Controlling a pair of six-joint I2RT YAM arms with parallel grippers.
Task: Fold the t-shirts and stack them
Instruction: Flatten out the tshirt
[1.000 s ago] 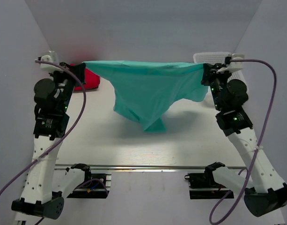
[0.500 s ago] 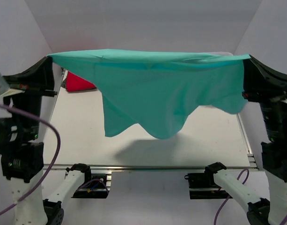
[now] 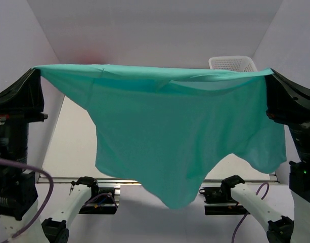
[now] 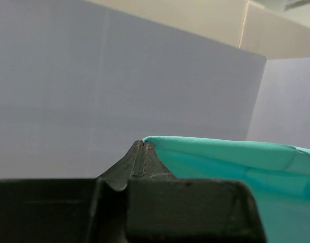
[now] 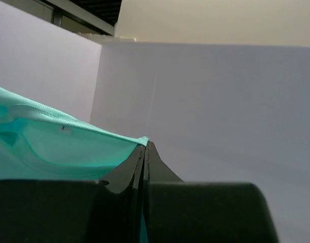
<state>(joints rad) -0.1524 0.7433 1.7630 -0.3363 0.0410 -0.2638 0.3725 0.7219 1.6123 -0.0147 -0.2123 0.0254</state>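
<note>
The teal t-shirt [image 3: 170,136] hangs stretched in the air between both arms, high above the table, its lower edge dangling near the front rail. My left gripper [image 3: 36,71] is shut on its left top corner, which shows in the left wrist view [image 4: 220,157] beside the closed gripper [image 4: 141,144]. My right gripper [image 3: 270,72] is shut on the right top corner, which shows in the right wrist view [image 5: 53,147] beside the closed gripper [image 5: 145,144]. The red t-shirt is hidden behind the teal one.
A white mesh basket [image 3: 231,62] stands at the back right. Grey walls [image 3: 155,30] enclose the table on three sides. The metal front rail [image 3: 58,178] runs along the near edge, with both arm bases just in front of it.
Both grippers have risen and come toward the camera, lifting the teal t-shirt higher and spreading it wider. It now covers the red t-shirt, which showed at the back left before.
</note>
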